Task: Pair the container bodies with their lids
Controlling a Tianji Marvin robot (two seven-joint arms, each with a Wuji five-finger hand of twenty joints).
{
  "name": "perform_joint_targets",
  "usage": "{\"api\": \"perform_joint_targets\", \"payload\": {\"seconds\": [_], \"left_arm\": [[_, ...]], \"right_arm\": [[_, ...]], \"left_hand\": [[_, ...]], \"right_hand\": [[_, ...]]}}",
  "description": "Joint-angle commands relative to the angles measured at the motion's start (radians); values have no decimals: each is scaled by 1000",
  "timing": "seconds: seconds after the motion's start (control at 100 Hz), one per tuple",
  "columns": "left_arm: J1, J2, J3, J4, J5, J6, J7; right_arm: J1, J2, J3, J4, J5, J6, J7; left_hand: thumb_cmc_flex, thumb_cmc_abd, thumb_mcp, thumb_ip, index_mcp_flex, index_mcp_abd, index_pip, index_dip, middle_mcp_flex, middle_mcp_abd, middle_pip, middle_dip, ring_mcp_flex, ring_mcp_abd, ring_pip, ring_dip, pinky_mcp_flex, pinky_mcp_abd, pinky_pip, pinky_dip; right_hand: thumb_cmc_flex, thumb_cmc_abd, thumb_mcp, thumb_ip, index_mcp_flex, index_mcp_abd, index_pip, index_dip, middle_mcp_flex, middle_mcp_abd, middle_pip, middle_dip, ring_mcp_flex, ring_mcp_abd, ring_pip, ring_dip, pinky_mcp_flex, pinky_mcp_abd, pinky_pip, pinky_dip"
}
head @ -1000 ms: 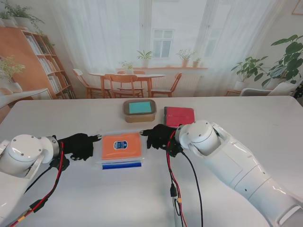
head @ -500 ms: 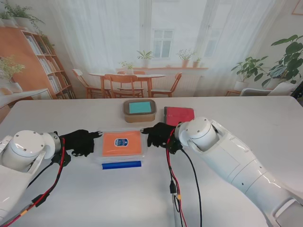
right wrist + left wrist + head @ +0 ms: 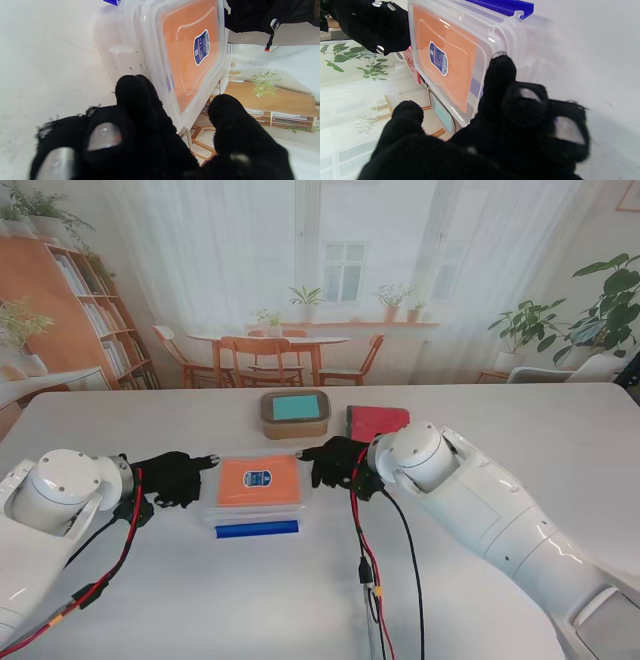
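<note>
A clear container body (image 3: 256,511) with a blue clip (image 3: 257,528) stands in the middle of the table, and the orange-panelled clear lid (image 3: 259,480) lies flat on top of it. My left hand (image 3: 172,478) is at the lid's left edge, forefinger stretched to its far corner. My right hand (image 3: 335,463) is at the right edge. In the left wrist view my forefinger (image 3: 498,72) touches the lid (image 3: 445,57) rim, with the other fingers curled. In the right wrist view my fingers (image 3: 135,100) press the container's side while the thumb hovers over the lid (image 3: 192,50).
Farther from me stand a brown container with a teal lid (image 3: 295,412) and, to its right, a red box (image 3: 377,421). Red and black cables (image 3: 368,575) trail across the table under my right arm.
The lid, held offset over the body a second ago, has shifted slightly and sits level on it. Both hands moved slightly away from me with it.
</note>
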Motion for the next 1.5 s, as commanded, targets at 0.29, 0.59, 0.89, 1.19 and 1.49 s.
{"api": "perform_joint_targets", "payload": {"seconds": [0.29, 0.59, 0.89, 1.19, 1.49], "left_arm": [[4, -27, 19, -22, -18, 1, -19], [10, -27, 21, -25, -19, 3, -17], [7, -28, 32, -23, -16, 18, -12], [17, -27, 27, -30, -9, 20, -10], [39, -24, 6, -47, 1, 15, -15]], "right_arm": [[4, -32, -9, -31, 3, 1, 29], [-8, -26, -5, -45, -4, 11, 28], [-6, -26, -8, -44, -8, 24, 27], [-10, -25, -11, -48, -11, 28, 27], [-16, -20, -12, -58, -20, 35, 27]], "left_hand": [[-37, -4, -20, -34, 46, -334, -63, -24, -15, -74, 46, -2, 8, 77, 68, 0, 28, -243, 256, -13], [-37, -3, -21, -34, 45, -334, -64, -25, -16, -75, 46, -2, 8, 77, 68, 0, 28, -242, 256, -13], [-36, -5, -20, -34, 45, -334, -65, -26, -16, -75, 47, -2, 8, 76, 68, 0, 28, -244, 256, -13], [-35, -9, -20, -34, 44, -333, -68, -27, -17, -74, 46, -3, 8, 76, 68, 0, 28, -244, 256, -13], [-30, -17, -19, -33, 46, -340, -92, -43, -16, -75, 47, -3, 10, 72, 68, -1, 28, -247, 256, -14]], "right_hand": [[-9, -12, 5, 3, 32, 19, -45, -29, 20, 85, 64, 1, -1, -107, 95, 3, 48, -376, 211, 4], [-8, -13, 5, 3, 31, 19, -46, -29, 20, 86, 65, 1, -1, -108, 95, 3, 48, -376, 211, 4], [-9, -12, 5, 3, 22, 17, -53, -32, 16, 85, 64, 1, -1, -108, 95, 3, 48, -378, 211, 0], [-11, -13, 5, 3, 8, 9, -68, -39, 11, 84, 64, 2, -1, -110, 92, 1, 48, -382, 211, -5], [-17, -14, 7, 4, -33, -15, -106, -53, 7, 81, 65, 3, 0, -117, 89, -4, 48, -388, 211, -11]]}}
